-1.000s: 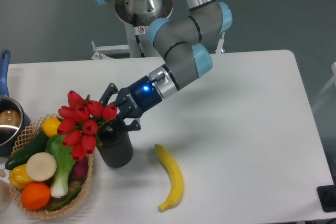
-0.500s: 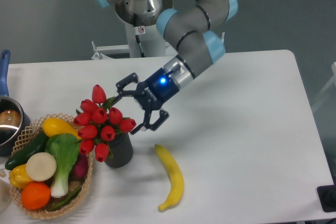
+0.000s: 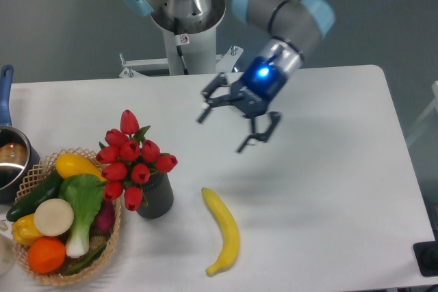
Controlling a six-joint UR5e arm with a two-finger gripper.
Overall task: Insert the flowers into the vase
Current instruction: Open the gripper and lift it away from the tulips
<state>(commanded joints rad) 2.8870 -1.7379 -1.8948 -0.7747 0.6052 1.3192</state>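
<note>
My tool [image 3: 238, 120] is now hanging released and empty above the bare middle of the desk [image 3: 328, 169], jaws spread wide, well apart from the flowers [image 3: 134, 160]; a second ago it was pressed against the bunch, and half a second ago it was already opening just beside it. The flowers are standing on their own in the vase [image 3: 156, 196], stems down in the mouth, red heads fanning up and leaning left toward the basket [image 3: 41, 169]; since my release they are not shifting. I am judging the insertion done and the retreat under way. The basket is holding a leafy green-and-white vegetable [image 3: 83, 204], a yellow piece, an orange one, a cucumber and a pale round slice. A pot [image 3: 10, 158] with a blue handle is sitting at the left edge; its contents are unclear. A banana [image 3: 224, 230] is lying loose near the vase.
</note>
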